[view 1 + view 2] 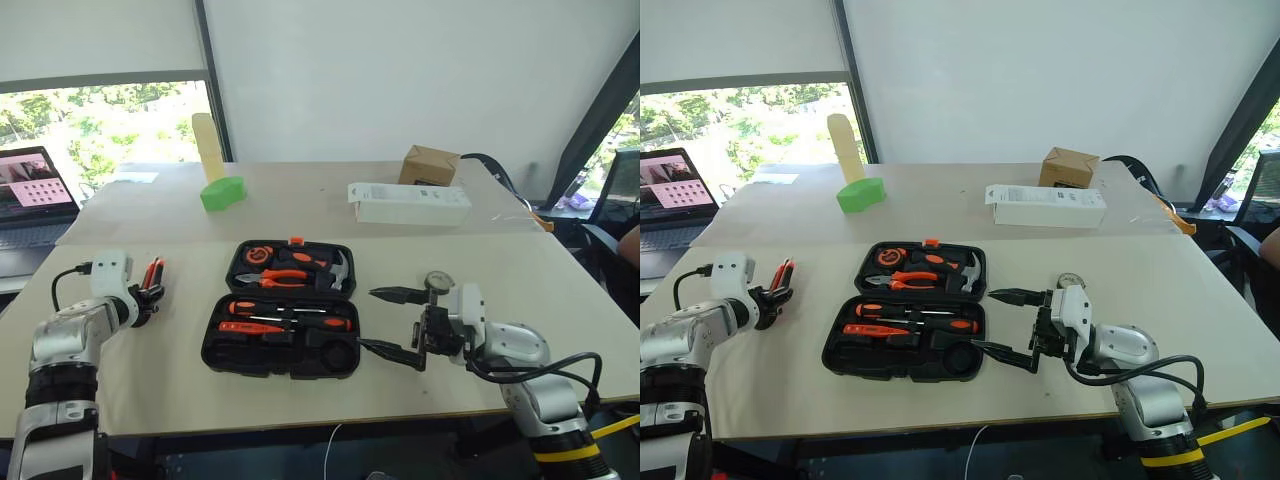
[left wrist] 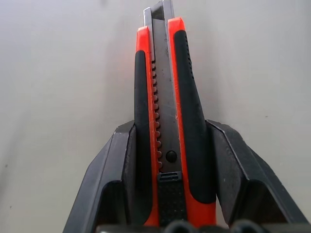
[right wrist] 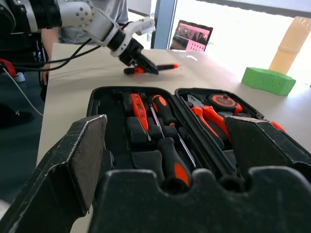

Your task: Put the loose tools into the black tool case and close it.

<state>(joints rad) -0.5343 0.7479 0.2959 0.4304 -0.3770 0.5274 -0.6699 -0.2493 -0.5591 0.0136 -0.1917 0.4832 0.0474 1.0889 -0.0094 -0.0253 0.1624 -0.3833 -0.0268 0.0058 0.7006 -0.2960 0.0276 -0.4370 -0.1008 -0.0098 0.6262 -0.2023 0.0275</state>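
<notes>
1. Black tool case [image 1: 281, 322] lies open on the tabletop [image 1: 500, 270], two orange-and-black screwdrivers [image 1: 290, 309] and a slim orange tester [image 1: 252, 327] in its near half, pliers [image 1: 278, 279], hammer [image 1: 334, 270] and tape measure [image 1: 256, 256] in the far half.
2. Right tool [image 1: 392, 322] sits just beside the case's right edge, fingers wide apart, holding nothing.
3. Left tool [image 1: 148, 292] is well left of the case, clamped on the orange-and-black utility knife [image 2: 167, 121] above bare tabletop.
4. Behind: white oblong box [image 1: 410, 203], cardboard box [image 1: 428, 165], green sponge [image 1: 222, 193], laptop [image 1: 30, 195].
</notes>
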